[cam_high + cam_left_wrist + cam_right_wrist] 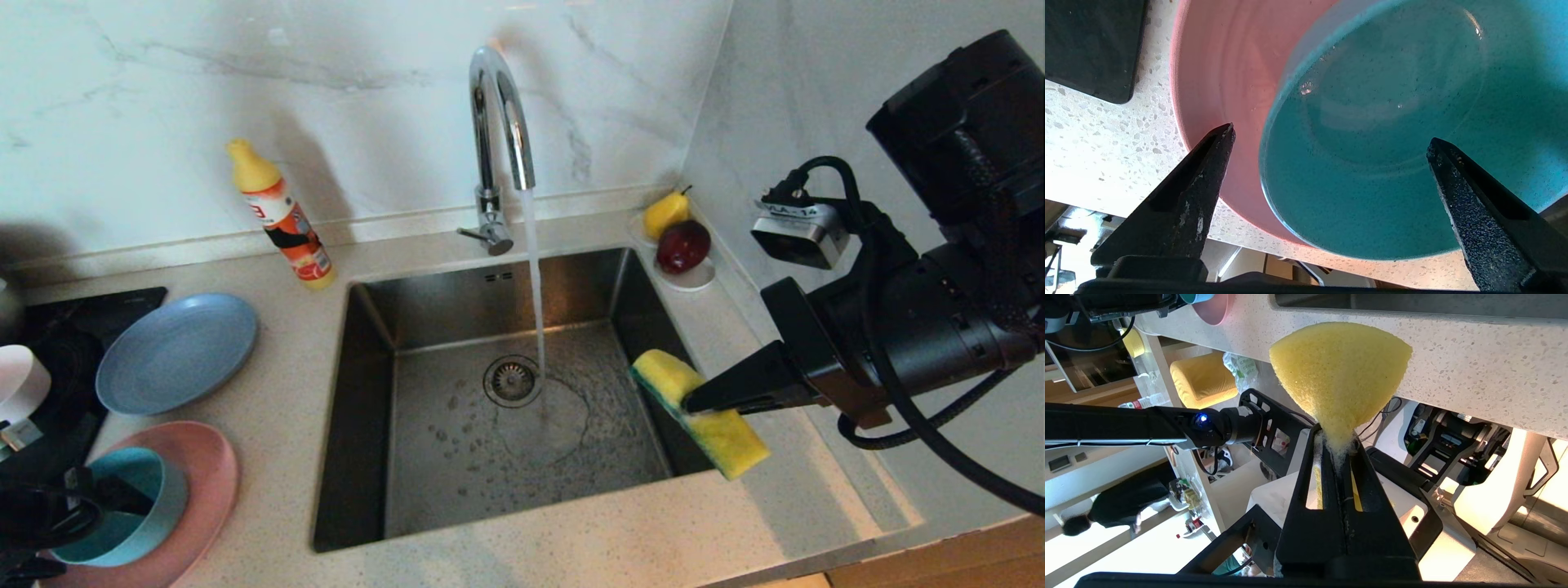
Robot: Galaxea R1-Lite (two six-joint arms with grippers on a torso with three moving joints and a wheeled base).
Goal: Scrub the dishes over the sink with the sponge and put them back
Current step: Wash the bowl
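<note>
My left fingers (1208, 179) stand wide apart over the teal bowl (1380, 143), one tip over its inside, the other over the pink plate (1229, 81) beneath it, on the speckled desk (1098, 155).

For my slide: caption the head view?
Right hand holds sponge at sink; open left hand at teal bowl.

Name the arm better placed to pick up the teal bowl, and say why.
Left. The left gripper is open, its fingers straddling the teal bowl on the pink plate. The right gripper is shut on the sponge at the sink's right side.
</note>
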